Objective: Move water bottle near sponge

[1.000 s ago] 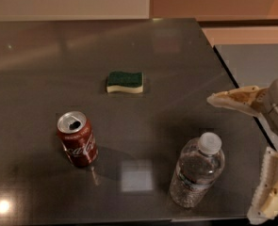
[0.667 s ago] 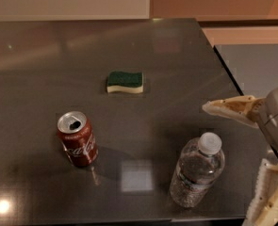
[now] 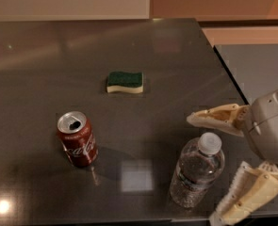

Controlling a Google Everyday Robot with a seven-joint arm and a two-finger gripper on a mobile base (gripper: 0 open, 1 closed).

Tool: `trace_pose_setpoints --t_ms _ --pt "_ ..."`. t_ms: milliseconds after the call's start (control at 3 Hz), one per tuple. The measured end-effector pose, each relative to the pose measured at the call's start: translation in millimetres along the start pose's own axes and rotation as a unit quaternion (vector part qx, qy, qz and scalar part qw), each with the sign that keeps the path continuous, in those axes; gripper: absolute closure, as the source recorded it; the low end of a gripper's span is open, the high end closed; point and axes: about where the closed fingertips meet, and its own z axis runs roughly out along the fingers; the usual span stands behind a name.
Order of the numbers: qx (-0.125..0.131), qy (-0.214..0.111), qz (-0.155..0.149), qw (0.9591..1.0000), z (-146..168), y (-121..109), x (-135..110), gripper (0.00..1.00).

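Rightward, water bottle (image 3: pixel 196 175) just beside splayed hand (image 3: pixel 204 168)

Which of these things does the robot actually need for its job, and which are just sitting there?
Needed:
water bottle, front right
sponge, farther back
gripper, at the right by the bottle, jaws open

Just lying about:
Coca-Cola can, front left, standing on the table

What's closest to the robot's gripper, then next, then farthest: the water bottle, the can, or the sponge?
1. Water bottle, between the fingers of the open gripper, lower right.
2. Can, lower left, and sponge, upper middle: both far off, too close to call.
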Motion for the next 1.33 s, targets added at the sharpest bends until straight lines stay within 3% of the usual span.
trace_pose_setpoints --t_ms 667,1000,1333 --pt "0.016 0.002 0.013 0.9998 3.3 -13.1 -12.1 0.62" --pt "0.035 0.003 0.023 0.9991 0.9 -43.9 -24.1 0.86" --pt "0.054 -0.006 0.026 0.9982 -2.3 -80.6 -43.2 1.0"
